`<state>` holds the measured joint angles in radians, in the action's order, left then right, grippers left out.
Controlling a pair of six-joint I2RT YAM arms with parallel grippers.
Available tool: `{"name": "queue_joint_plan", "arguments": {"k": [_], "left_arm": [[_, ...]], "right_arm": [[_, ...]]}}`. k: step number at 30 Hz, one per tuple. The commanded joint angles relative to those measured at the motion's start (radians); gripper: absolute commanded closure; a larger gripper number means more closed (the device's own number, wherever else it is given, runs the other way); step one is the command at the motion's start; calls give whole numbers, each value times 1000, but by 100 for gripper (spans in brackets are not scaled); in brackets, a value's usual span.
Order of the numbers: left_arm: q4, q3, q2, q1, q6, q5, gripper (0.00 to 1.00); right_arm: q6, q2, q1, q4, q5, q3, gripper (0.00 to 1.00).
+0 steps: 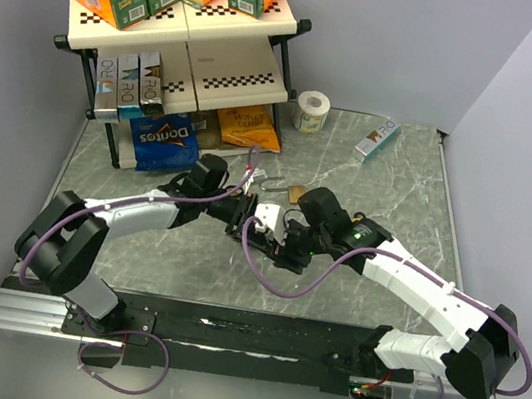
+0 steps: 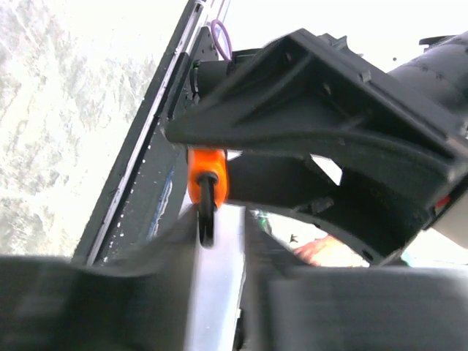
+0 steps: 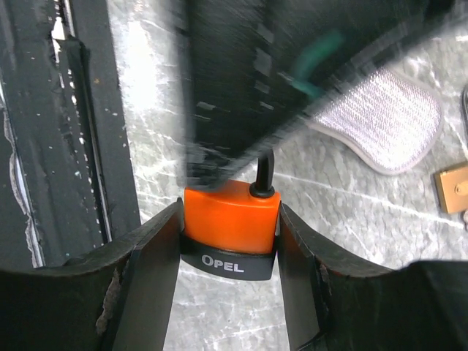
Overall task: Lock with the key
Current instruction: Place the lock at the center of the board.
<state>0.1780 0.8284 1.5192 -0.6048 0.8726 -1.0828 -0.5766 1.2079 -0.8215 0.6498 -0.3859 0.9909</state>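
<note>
Fingers (image 3: 150,278) of the right gripper (image 3: 229,216) clamp the padlock (image 3: 228,232) by its sides. It is orange with a black base marked OPEL, and it is held over the table (image 3: 351,219) at mid-table, where the two arms meet. Its black shackle (image 3: 264,174) points into the left gripper (image 2: 219,228), whose blurred jaws stand a little apart around it — whether either one touches the shackle I cannot tell. A brass lock (image 3: 455,187) lies on the table nearby.

The orange padlock (image 3: 230,227) carries the white word "OPEL" along its bottom. The blue chip bag (image 1: 166,143) reads "Doritos".
</note>
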Motion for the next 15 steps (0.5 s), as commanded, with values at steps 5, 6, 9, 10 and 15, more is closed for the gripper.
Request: {"name": "queue_joint_plan", "arguments": {"k": [5,6,9,10,15], "left_arm": [[-78,-9,-135,77,-112,-19,35],[-101,-14,-166,109,-145,-13,33],[-184,-20,-232,157,-240,17,29],[-225,-15,-246,161,-269,26,26],[-383,41,-293,171,-443,78,11]], "right_arm": [[23,-82,192,88,-65,-29,85],[20,-108,218,126,-71,-52,85],[-8,-163,340,168,-42,-118,85],[-37,-169,369,195,-28,-135,85],[-111,-122,593,267,27,-218,85]]}}
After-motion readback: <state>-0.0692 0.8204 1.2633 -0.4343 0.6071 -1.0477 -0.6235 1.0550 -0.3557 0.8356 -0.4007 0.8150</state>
